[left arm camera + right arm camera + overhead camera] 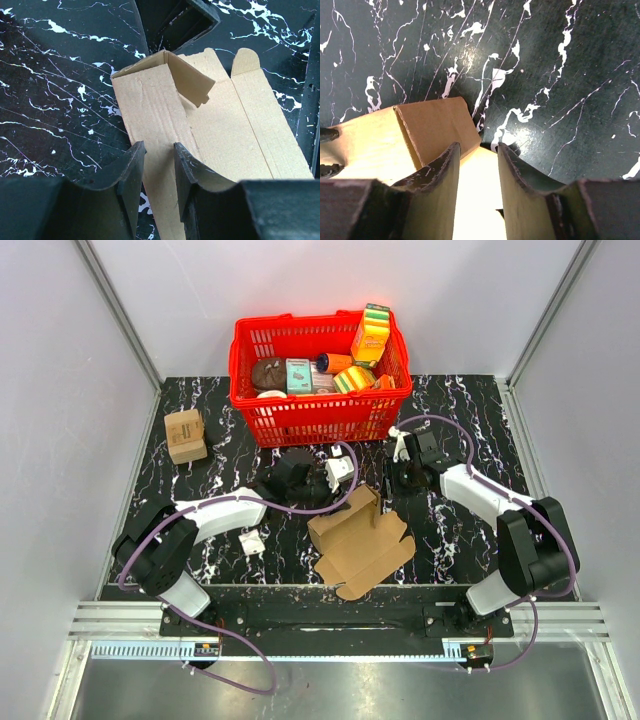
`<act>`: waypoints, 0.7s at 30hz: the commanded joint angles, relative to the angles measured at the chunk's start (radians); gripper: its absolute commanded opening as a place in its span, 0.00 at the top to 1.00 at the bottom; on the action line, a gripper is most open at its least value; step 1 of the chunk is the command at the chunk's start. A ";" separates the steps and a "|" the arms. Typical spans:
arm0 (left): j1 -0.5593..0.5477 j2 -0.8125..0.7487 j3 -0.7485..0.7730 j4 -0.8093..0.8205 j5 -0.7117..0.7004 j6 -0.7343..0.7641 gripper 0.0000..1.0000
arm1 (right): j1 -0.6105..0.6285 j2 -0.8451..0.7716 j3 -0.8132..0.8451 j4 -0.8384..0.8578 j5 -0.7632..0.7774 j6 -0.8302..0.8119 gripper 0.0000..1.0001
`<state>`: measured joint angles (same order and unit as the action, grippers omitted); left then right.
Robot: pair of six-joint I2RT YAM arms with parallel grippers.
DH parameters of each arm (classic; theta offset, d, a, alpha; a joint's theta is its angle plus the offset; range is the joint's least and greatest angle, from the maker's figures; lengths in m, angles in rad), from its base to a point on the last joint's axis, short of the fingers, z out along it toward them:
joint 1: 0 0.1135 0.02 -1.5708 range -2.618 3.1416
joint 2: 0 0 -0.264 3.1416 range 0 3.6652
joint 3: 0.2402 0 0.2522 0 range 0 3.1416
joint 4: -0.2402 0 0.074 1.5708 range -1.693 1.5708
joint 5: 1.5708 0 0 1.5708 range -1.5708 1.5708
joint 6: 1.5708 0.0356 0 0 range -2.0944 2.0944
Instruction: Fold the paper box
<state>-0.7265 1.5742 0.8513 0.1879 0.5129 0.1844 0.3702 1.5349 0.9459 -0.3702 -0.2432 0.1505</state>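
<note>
The paper box (360, 540) lies half unfolded near the table's front centre, plain brown cardboard with its flaps spread. My left gripper (300, 490) hovers over its far left end. In the left wrist view the gripper (159, 147) is open above a long cardboard panel (150, 110), with a notched flap (192, 82) standing up beyond it. My right gripper (400, 480) is at the box's far right corner. In the right wrist view it (477, 146) is open, with bright cardboard (477, 190) showing in the gap and a folded flap (432, 125) just left of the fingers.
A red basket (320, 422) full of colourful packages stands at the back centre. A small tan printed box (185, 435) sits at the back left. A small white object (252, 541) lies by the left arm. Grey walls close in the table on three sides.
</note>
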 commanded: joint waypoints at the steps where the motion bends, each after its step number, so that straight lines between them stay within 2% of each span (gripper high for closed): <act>1: -0.005 0.026 0.020 -0.028 -0.017 0.009 0.65 | -0.002 -0.010 0.005 -0.027 -0.060 -0.028 0.59; 9: -0.005 0.027 0.022 -0.030 -0.016 0.010 0.65 | -0.002 0.002 0.013 -0.068 -0.097 -0.042 0.61; 21: -0.007 0.027 0.022 -0.031 -0.017 0.012 0.65 | -0.002 0.002 -0.007 -0.027 -0.149 -0.051 0.61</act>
<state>-0.7265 1.5753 0.8524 0.1864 0.5117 0.1848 0.3698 1.5387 0.9459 -0.4328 -0.3386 0.1123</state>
